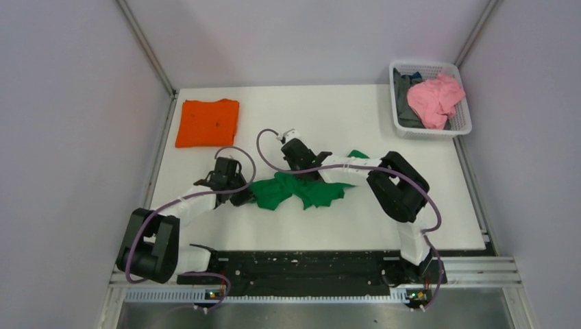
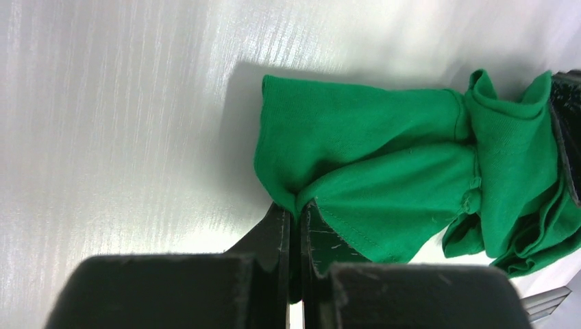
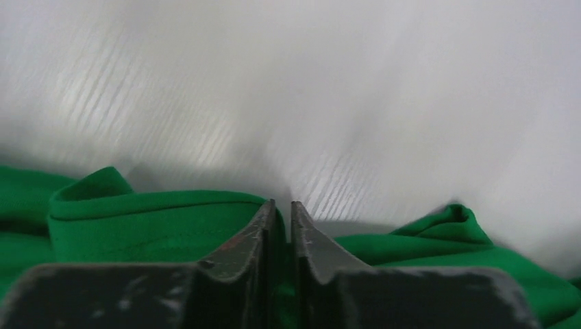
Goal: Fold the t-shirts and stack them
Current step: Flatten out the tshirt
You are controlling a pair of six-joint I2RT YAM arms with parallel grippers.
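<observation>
**Gripping the green t-shirt at two points, orange t-shirt lying folded**

Item 1. The green t-shirt (image 1: 301,192) lies crumpled just to the 6 o'clock side of the centre of the white worktop (image 1: 356,123). It forms a long, uneven ridge running from 9 to 3 o'clock. The cloth is a soft matt knit, bunched into rounded folds, with a stitched hem visible in the left wrist view (image 2: 384,171).

Item 2. The left hand (image 2: 299,212) is at the 9 o'clock end of that ridge. Its two dark, scuffed fingers are pressed together, with a pointed fold of the green cloth pinched between their tips.

Item 3. The right hand (image 3: 282,209) sits on the ridge at about 12 o'clock. Its fingers are closed to a thin slit in which green cloth shows. The shirt (image 3: 151,219) rolls up in smooth folds against both fingers. The surface behind is blurred.

Item 4. The orange t-shirt (image 1: 207,122) lies at 10 o'clock on the worktop, well apart from the green one. It is folded into a flat, nearly square pad with even edges.

Item 5. A white slotted plastic basket (image 1: 460,127) stands at 2 o'clock. It holds a crumpled pink cloth (image 1: 436,99) and a grey cloth (image 1: 403,103).
</observation>
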